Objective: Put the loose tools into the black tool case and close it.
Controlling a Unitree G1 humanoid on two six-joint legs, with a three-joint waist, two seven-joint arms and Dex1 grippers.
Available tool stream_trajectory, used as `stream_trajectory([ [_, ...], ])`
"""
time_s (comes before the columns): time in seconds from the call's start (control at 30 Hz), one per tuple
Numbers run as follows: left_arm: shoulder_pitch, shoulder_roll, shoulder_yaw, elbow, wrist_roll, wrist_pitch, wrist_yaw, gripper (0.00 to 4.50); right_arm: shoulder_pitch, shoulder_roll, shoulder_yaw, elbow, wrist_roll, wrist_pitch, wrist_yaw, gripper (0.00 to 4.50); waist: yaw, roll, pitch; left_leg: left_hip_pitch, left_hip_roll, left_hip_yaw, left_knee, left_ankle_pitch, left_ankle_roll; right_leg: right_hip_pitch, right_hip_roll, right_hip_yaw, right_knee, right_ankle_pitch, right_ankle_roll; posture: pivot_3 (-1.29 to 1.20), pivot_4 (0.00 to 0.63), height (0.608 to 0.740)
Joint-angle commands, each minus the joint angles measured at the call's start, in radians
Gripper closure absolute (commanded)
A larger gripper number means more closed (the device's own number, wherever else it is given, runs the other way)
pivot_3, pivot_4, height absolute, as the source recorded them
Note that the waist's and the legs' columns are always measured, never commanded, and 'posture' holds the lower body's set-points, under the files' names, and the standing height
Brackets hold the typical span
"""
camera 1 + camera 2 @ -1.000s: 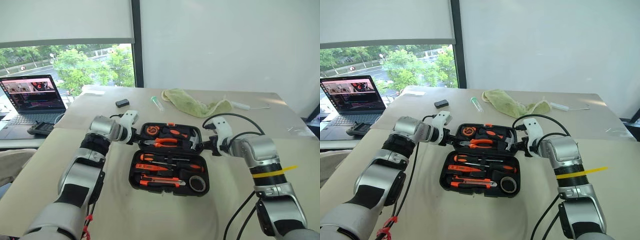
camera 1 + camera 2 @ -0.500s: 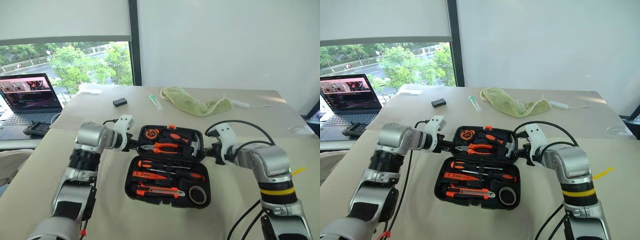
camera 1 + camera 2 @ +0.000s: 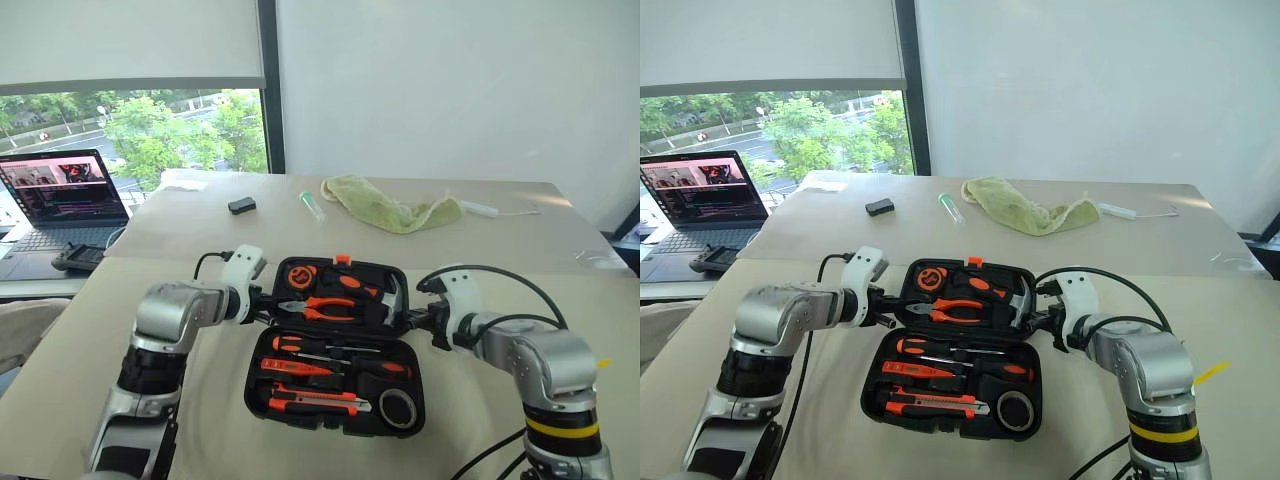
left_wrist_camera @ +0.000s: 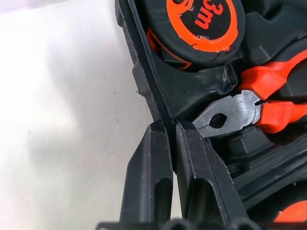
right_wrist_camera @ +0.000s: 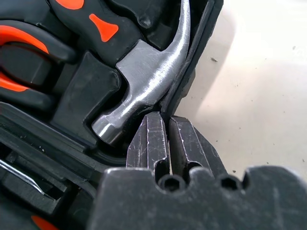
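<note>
An open black tool case (image 3: 335,345) lies on the surface, tools slotted in. Both end effectors, left (image 4: 171,136) and right (image 5: 167,125), pinch the lid's side edges (grips narrow); swing them evenly forward.

The black tool case (image 3: 335,345) is seen lying open on the table, its lid folded back about flat. Two screwdrivers (image 3: 330,350), a utility knife (image 3: 318,403) and a black tape roll (image 3: 397,408) are seated in the near half.
</note>
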Motion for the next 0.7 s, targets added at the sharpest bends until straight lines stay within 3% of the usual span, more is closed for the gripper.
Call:
stream_trajectory([
  [0.03, 0.064, -0.025, 0.040, -0.070, -0.020, -0.206, -0.021, 4.48, 0.059, 0.009, 0.005, -0.092, -0.012, -0.232, 0.023, 4.50, 0.001, 0.000, 0.000, 0.000, 0.000, 0.000, 0.000, 0.000, 0.000, 0.000, 0.000, 0.000, 0.000, 0.000, 0.000, 0.00, 0.150, 0.740],
  [0.23, 0.221, -0.037, 0.035, -0.114, 0.019, -0.588, -0.068, 4.48, 0.185, -0.007, 0.085, -0.159, -0.122, -0.568, 0.021, 4.50, 0.004, 0.000, 0.000, -0.001, 0.000, 0.000, 0.000, 0.001, 0.000, -0.002, 0.000, 0.001, -0.001, 0.000, 0.000, 0.00, 0.150, 0.740],
  [0.37, 0.305, -0.032, 0.028, -0.126, 0.055, -0.808, -0.086, 4.48, 0.249, -0.008, 0.112, -0.180, -0.178, -0.691, 0.008, 4.50, 0.007, 0.000, 0.000, -0.001, 0.000, 0.001, 0.000, 0.001, 0.000, -0.002, 0.000, 0.001, -0.002, 0.000, -0.001, 0.00, 0.150, 0.740],
  [0.7, 0.456, 0.002, 0.011, -0.054, 0.135, -1.203, -0.146, 4.48, 0.470, -0.037, 0.154, -0.225, -0.334, -1.090, 0.016, 4.50, 0.011, 0.000, 0.000, -0.002, 0.001, 0.001, -0.001, 0.001, 0.001, -0.003, 0.000, 0.000, -0.003, 0.001, -0.002, 0.00, 0.150, 0.740],
])
